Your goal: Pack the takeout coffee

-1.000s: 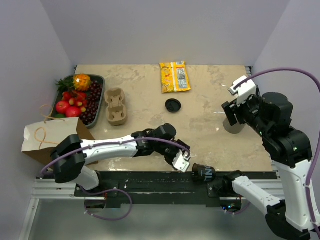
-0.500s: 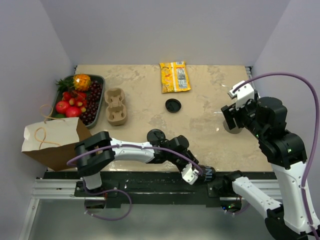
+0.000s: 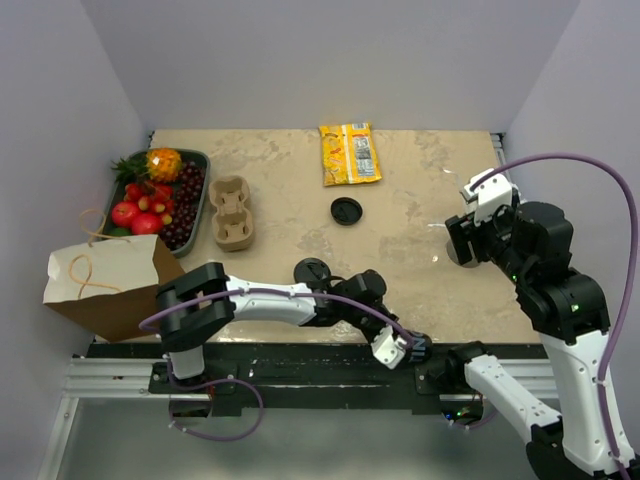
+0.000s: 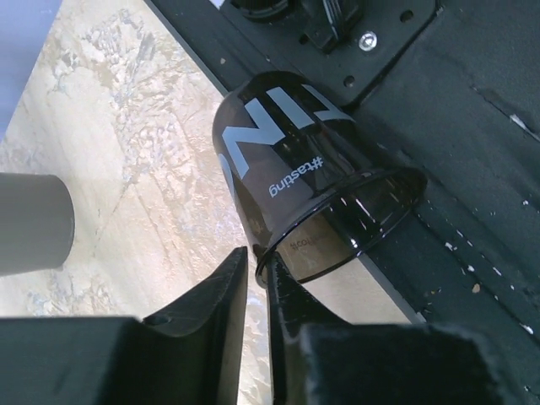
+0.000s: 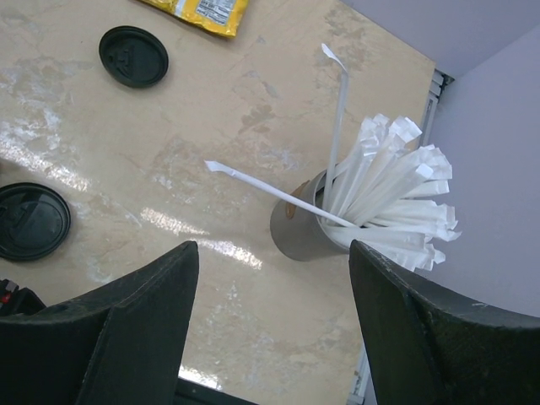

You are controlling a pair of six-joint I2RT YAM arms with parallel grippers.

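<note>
One dark plastic cup [image 4: 291,173] lies on its side at the table's [image 4: 118,160] near edge, partly over the black base plate [image 4: 472,126]. The left gripper [image 4: 257,263] pinches its rim. The right gripper [image 5: 272,245] hovers with jaws spread wide above a grey holder [image 5: 294,234] of wrapped straws [image 5: 392,181].

table [image 3: 280,170] holds tray [image 3: 196,154], cup carrier [image 3: 231,213], snack packet [image 3: 349,153], 2 lids [image 3: 347,211], straw holder [image 5: 295,232].
</note>
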